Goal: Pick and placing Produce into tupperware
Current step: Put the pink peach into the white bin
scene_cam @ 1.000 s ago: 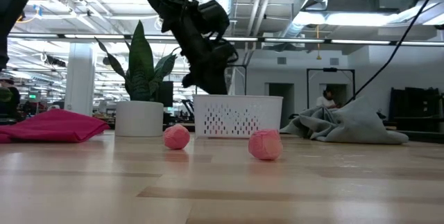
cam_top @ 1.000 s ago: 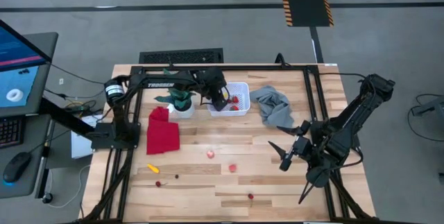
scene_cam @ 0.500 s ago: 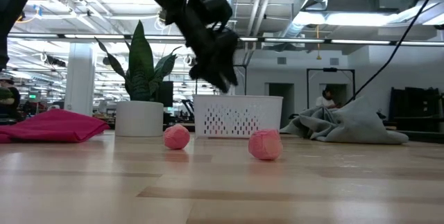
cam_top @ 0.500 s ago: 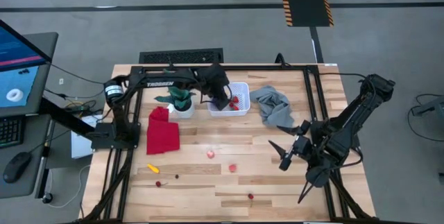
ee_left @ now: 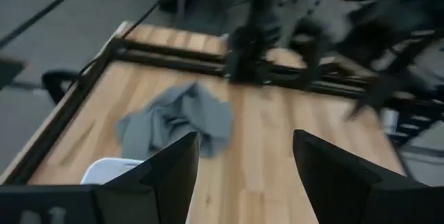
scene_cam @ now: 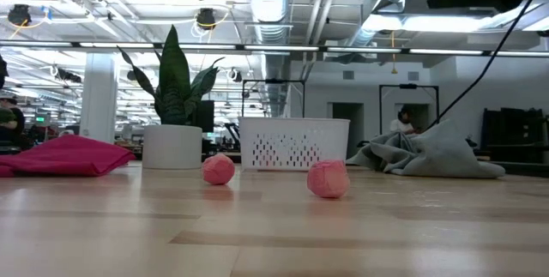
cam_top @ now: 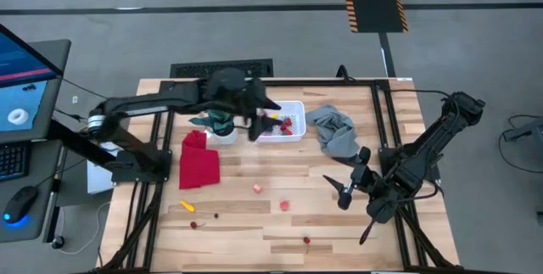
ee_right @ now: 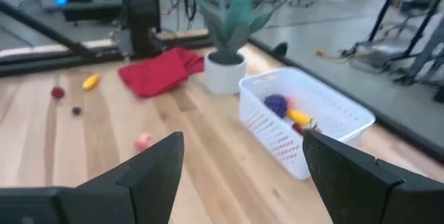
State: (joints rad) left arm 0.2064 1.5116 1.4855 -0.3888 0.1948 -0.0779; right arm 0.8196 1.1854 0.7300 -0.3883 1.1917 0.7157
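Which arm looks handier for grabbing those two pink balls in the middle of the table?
Probably the right: its open right gripper sits level with the pink balls, while the left gripper is up by the tupperware.

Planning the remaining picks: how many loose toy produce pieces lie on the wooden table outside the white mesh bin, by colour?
Pink toy balls: 2
Yellow toy piece: 1
Small red round pieces: 2
Tiny dark round piece: 1
Total: 6
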